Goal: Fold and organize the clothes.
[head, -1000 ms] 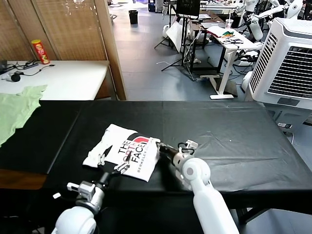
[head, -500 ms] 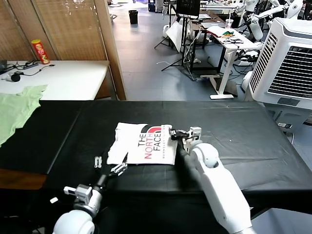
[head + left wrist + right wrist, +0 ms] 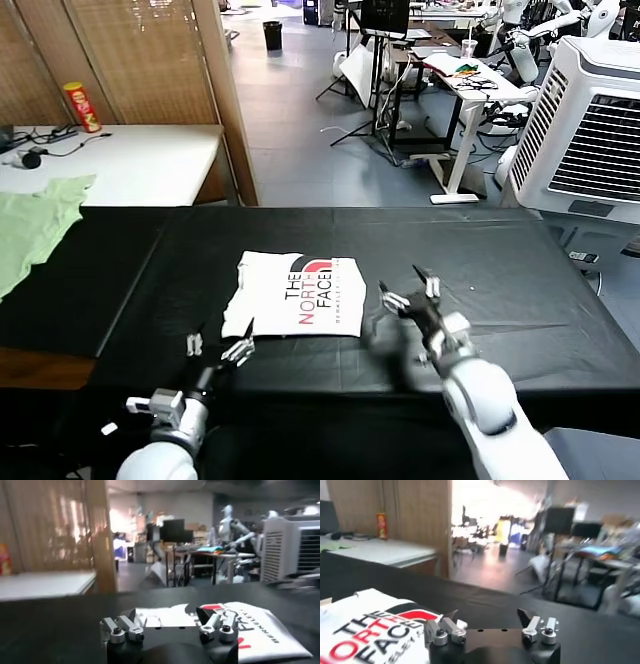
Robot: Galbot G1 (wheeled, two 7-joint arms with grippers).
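The white T-shirt (image 3: pixel 292 294) lies folded into a flat rectangle on the black table (image 3: pixel 520 300), its black and red "THE NORTH FACE" print facing up. It also shows in the left wrist view (image 3: pixel 240 625) and the right wrist view (image 3: pixel 365 620). My left gripper (image 3: pixel 220 343) is open and empty, near the table's front edge, just short of the shirt's near left corner. My right gripper (image 3: pixel 408 287) is open and empty, just right of the shirt's right edge, not touching it.
A pale green garment (image 3: pixel 35 225) lies at the far left. A white table (image 3: pixel 120 160) behind it holds a red can (image 3: pixel 84 106) and cables. A white air cooler (image 3: pixel 590 120) stands at the back right.
My right gripper let go of the shirt's right edge and pulled back to the right and toward me. The shirt now lies flat and squared. My left gripper stayed near the front edge.
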